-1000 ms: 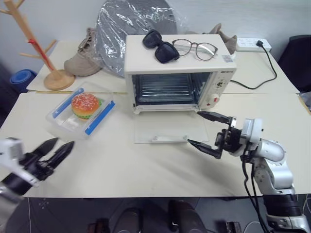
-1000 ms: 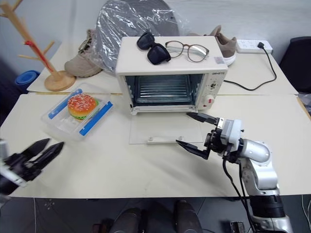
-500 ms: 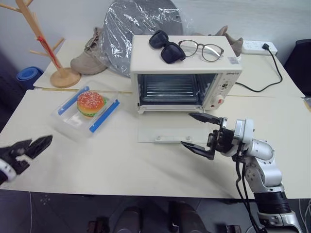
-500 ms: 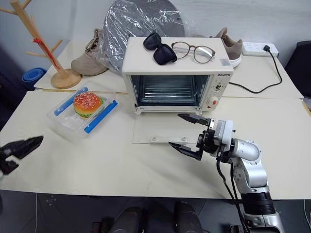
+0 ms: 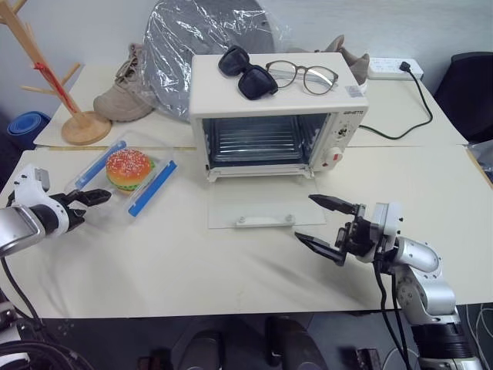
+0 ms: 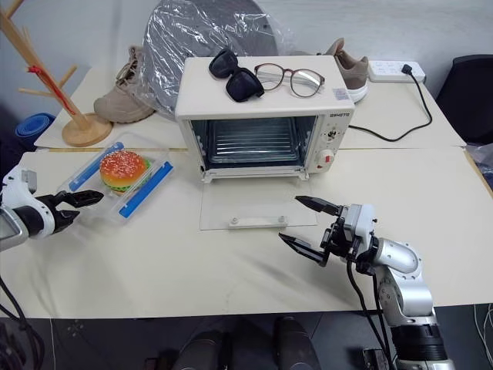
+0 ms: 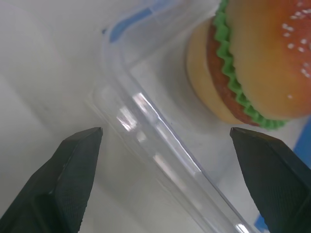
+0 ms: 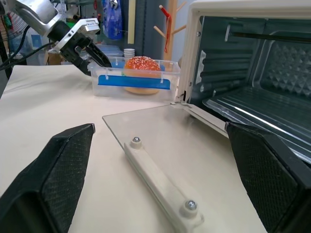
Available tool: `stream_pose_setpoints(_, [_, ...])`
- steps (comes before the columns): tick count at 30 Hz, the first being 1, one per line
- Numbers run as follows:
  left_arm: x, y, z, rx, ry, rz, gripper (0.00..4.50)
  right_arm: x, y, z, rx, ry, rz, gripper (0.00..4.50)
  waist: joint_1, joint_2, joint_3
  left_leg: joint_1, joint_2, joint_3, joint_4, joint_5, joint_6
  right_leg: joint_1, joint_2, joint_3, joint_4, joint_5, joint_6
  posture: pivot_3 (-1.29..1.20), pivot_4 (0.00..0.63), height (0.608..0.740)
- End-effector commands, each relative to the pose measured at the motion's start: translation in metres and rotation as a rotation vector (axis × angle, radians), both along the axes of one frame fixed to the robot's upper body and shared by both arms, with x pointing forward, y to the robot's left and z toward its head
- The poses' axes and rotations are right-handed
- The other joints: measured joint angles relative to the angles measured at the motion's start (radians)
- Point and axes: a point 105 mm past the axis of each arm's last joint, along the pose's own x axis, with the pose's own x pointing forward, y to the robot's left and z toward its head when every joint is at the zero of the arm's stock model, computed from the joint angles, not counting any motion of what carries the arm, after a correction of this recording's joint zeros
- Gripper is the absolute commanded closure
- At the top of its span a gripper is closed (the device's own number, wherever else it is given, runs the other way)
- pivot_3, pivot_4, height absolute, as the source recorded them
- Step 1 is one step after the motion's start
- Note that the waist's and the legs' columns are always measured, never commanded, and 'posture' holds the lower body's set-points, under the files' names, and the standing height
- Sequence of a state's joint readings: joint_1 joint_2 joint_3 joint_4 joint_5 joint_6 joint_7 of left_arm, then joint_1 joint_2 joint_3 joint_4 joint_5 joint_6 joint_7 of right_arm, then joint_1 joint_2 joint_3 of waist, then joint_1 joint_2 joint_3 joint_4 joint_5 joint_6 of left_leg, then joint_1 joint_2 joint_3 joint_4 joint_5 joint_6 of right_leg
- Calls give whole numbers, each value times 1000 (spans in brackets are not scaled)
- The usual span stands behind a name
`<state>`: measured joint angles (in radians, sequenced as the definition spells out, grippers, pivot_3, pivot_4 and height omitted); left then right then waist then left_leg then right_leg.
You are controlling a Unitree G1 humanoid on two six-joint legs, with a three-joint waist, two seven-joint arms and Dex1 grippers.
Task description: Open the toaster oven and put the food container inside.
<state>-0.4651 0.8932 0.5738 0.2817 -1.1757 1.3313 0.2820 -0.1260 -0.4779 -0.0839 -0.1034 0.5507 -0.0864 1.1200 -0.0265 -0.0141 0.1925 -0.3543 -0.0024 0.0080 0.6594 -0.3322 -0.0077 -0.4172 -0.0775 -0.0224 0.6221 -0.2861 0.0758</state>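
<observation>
Your left gripper [image 5: 91, 198] has swung in from the table's near edge and now sits at the end of the food container [image 5: 123, 171], fingers spread wide with the clear rim between their tips in the left wrist view; nothing is gripped yet. The container rests on the table [image 5: 192, 262] to the left of the toaster oven [image 5: 273, 116], close beside it, toy hamburger [image 5: 129, 167] inside. The oven door [image 5: 262, 210] already lies flat open (so that step looks done), and what remains is the pick-up and the carry. Your right gripper [image 5: 327, 225] has sunk a little and hangs open and empty just off the door's front corner, where it could crowd the route in.
</observation>
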Motion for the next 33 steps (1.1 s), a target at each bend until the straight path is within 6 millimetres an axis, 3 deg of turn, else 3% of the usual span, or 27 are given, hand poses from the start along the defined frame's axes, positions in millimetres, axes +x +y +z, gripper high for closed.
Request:
stream_pose_setpoints(1, [3,9,10,55,13,-4,869,-4,-3,10,18,-53,-13,0,-1,0,0,0,0,0,0,0,-1,0,0,0,0,0,0,0,150,740])
stream_pose_setpoints(7, [7,19,15,53,6,4,2733,-4,-5,12,26,-73,-39,0,-1,0,0,0,0,0,0,1,-1,-1,0,0,1,0,0,0,150,740])
stream_pose_setpoints(13, [12,17,50,133,-86,-71,4304,0,-8,20,35,-118,-71,0,0,-2,0,-1,0,0,0,1,-2,-2,0,0,1,0,0,0,150,740])
stream_pose_setpoints(18, [-1,0,74,339,-63,-271,4408,2,-10,21,37,-102,-75,0,-1,-4,0,-3,0,2,-1,1,-2,-6,0,3,3,0,0,0,150,740])
stream_pose_setpoints(23, [-4,-53,84,353,-85,-509,4408,-2,-20,18,2,-77,-114,0,9,-4,0,-9,0,1,-1,2,-1,-11,-1,3,4,0,0,0,150,740])
stream_pose_setpoints(33, [25,-147,77,247,-151,-705,4408,-14,-19,21,11,-66,-165,0,23,-4,0,-14,-2,0,7,3,1,-13,0,2,7,1,2,0,150,740])
